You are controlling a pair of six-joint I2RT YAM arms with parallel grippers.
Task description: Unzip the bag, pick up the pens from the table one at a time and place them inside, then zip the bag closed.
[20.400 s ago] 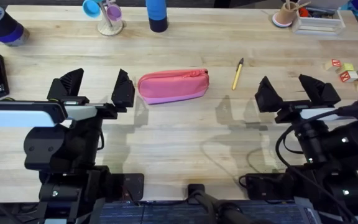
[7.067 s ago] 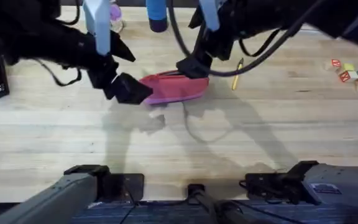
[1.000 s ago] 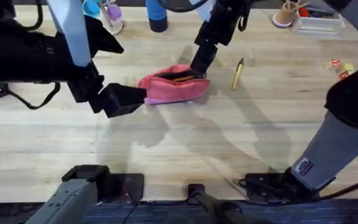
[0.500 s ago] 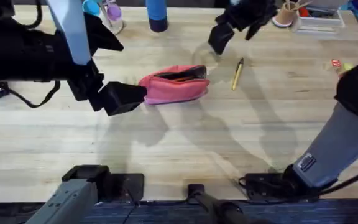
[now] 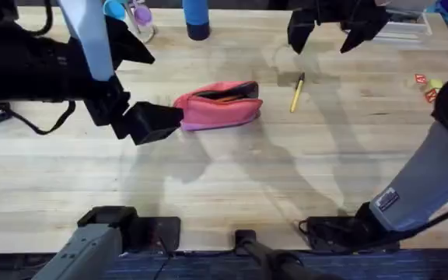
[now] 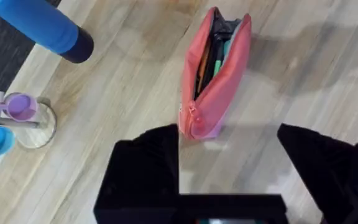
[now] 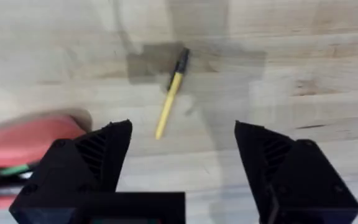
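One pen (image 5: 297, 92) lies loose on the table (image 5: 224, 194), just at 3 o'clock of the pink bag (image 5: 217, 106), slanted with its dark tip toward the far edge and well clear of the bag's end. The bag sits near the middle of the table with its zipper drawn open; the left wrist view shows coloured pens already lying inside its mouth (image 6: 211, 56). The right gripper (image 5: 329, 25) hangs above the table at about 1 o'clock from the pen, fingers spread wide and holding nothing, and its own camera looks down on the yellow barrel (image 7: 168, 104) between the two black fingers. The left gripper (image 5: 142, 117) sits at the bag's 9 o'clock end, also open and empty; its fingers are high above the table, well clear of the fabric. The step in hand appears to be fetching the pen. To do it well, the right gripper should keep its fingers set to close across the barrel, come down over the middle of the yellow part, and close only when low enough, since a slim pen will likely roll if nudged from one side. Steadying the bag with the left gripper would help keep its mouth open for the drop.
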